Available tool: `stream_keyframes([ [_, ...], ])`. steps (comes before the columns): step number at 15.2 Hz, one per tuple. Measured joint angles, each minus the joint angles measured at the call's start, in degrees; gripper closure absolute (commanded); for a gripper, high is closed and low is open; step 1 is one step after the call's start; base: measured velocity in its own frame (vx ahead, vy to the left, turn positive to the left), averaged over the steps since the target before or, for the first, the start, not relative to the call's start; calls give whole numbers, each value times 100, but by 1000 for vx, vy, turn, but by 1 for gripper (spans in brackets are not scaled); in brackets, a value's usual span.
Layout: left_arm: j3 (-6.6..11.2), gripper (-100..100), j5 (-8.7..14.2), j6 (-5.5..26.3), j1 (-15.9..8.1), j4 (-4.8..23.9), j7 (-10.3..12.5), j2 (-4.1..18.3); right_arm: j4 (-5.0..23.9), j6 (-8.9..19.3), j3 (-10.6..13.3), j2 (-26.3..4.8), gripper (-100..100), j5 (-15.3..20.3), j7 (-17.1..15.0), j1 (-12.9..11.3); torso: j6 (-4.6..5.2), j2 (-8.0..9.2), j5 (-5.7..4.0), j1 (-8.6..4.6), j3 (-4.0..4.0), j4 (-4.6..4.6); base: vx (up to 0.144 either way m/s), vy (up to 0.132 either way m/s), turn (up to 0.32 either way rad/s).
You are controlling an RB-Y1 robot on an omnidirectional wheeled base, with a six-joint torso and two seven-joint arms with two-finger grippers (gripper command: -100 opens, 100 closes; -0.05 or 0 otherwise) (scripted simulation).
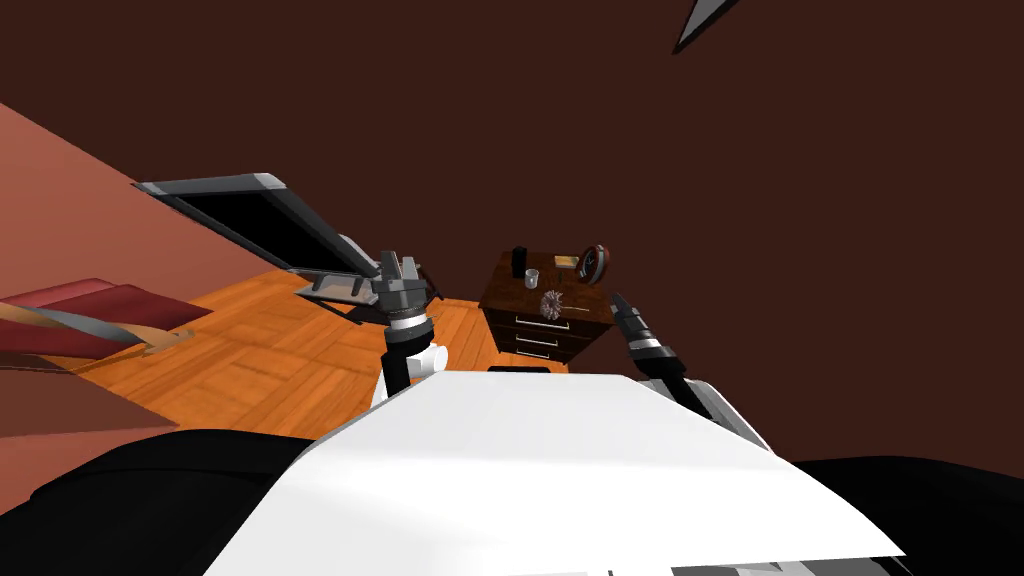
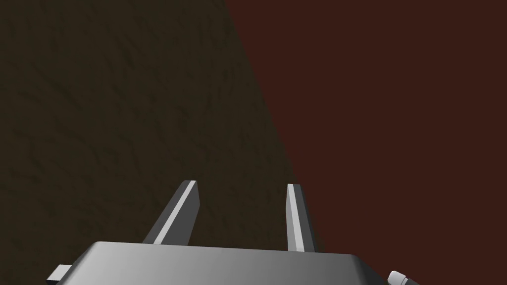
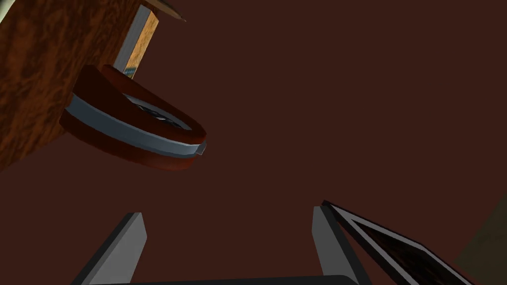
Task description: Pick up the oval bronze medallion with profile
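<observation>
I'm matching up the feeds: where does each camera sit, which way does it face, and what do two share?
Head view: on the head, aimed steeply down and forward at the dresser; left gripper and right gripper show.
Left wrist view: on the left hand, looking along its own open fingers.
Right wrist view: on the right hand, facing the red-rimmed disc on the dresser top, beyond its open fingers.
Shared: head and right wrist views both show that disc and the dresser.

A cup [image 1: 532,278] is set on the chest of drawers [image 1: 540,330], just before a black object; a spiky piece [image 1: 552,303] is placed nearer the front, the medallion [image 1: 595,263] at the rear right
</observation>
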Motion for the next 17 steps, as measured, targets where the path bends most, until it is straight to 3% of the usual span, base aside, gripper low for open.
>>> stream_keyframes([
  [11, 0, 0, 0, 0, 0, 0, 0, 0, 939, 405, -363, -1152, -100, 75, -156, 439, -3, -12, 3, 13, -7, -3, -6, 63, 244],
  [17, 0, 0, 0, 0, 0, 0, 0, 0, 1636, 551, -540, -1771, -100, 67, -209, 665, -3, -16, 4, 11, -10, -4, 19, 71, 256],
])
